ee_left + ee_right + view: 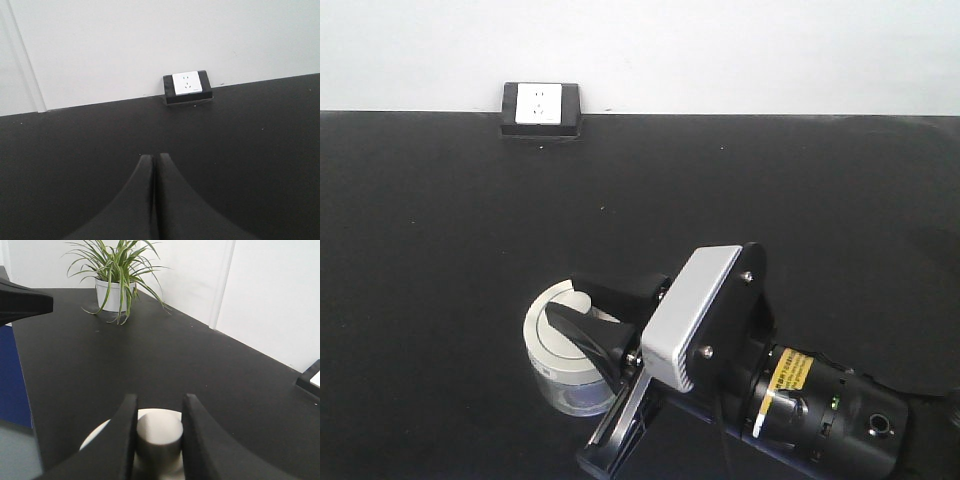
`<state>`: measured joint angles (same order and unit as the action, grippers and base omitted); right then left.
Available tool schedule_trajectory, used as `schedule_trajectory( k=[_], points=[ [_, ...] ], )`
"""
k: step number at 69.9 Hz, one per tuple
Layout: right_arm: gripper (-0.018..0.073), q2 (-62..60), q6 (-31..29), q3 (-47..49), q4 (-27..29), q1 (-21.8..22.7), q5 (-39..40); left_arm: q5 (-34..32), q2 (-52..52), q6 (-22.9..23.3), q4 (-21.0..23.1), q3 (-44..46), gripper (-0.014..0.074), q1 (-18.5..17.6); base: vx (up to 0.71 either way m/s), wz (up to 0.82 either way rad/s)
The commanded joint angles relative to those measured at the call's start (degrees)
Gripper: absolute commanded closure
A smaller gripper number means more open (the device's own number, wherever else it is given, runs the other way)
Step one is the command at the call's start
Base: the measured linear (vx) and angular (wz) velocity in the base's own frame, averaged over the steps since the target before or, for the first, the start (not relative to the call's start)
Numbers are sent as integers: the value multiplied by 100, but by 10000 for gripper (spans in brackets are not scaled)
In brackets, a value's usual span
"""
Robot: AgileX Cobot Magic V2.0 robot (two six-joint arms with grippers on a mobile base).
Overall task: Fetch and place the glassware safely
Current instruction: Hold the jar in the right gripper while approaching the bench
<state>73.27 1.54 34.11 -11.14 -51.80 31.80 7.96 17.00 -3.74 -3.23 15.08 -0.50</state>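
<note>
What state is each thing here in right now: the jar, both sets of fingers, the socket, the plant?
Jar: upright, lid on.
Right fingers: closed on the lid's knob.
Left fingers: shut, holding nothing.
Socket: nothing plugged in.
Plant: upright.

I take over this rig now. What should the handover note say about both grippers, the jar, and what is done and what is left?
Left gripper: shut, holding nothing, above the table.
Right gripper: closed on the lid knob of the glass jar.
Jar: appears to stand upright on the table, lid on.
Done: knob gripped.
Left: lift, carry and set it down gently.
</note>
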Motion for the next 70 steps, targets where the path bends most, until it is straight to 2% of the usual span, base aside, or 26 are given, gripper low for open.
schedule_trajectory(
  k=[1,70],
  points=[
    [563,-132,-40,185,32,13,586,-386,36,41,36,163,603,-38,0,0],
    [563,-132,-40,185,37,13,619,-386,36,41,36,163,603,-38,0,0]
  ],
)
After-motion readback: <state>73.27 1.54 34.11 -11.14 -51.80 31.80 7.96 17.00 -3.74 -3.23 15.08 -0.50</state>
